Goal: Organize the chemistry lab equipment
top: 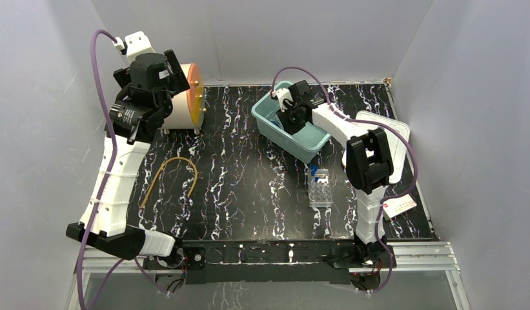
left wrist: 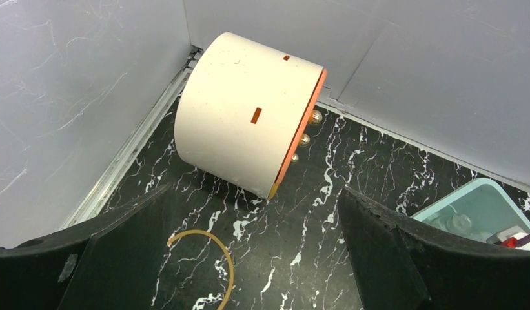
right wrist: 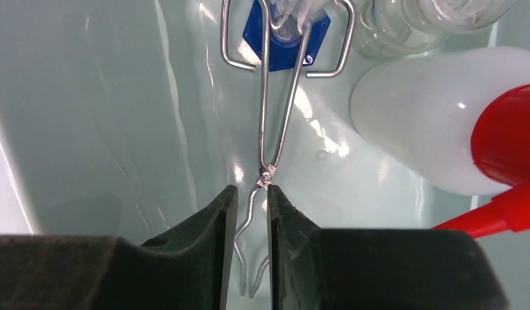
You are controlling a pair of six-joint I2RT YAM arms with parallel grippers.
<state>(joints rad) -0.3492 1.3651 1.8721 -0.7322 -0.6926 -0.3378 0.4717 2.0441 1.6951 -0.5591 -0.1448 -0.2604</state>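
My right gripper (right wrist: 251, 190) reaches down into the teal bin (top: 268, 119). Its jaws stand a narrow gap apart around the tip end of silver wire tongs (right wrist: 275, 116), which lie loose between them with space on the left side. The tongs' far end rests at a blue piece (right wrist: 285, 39). A white squeeze bottle (right wrist: 417, 123) with a red nozzle (right wrist: 507, 135) and a clear glass vial (right wrist: 404, 26) lie beside it in the bin. My left gripper (left wrist: 255, 190) hangs wide open and empty above the table, beyond the yellowish tubing (left wrist: 214, 248). A clear tube rack (top: 320, 187) stands in front of the bin.
A big cream drum (left wrist: 243, 110) with an orange face lies at the back left, close to my left gripper. A clear lid (top: 391, 139) sits right of the bin. A small white box with red marking (top: 399, 206) lies near the front right edge. Grey walls enclose the table.
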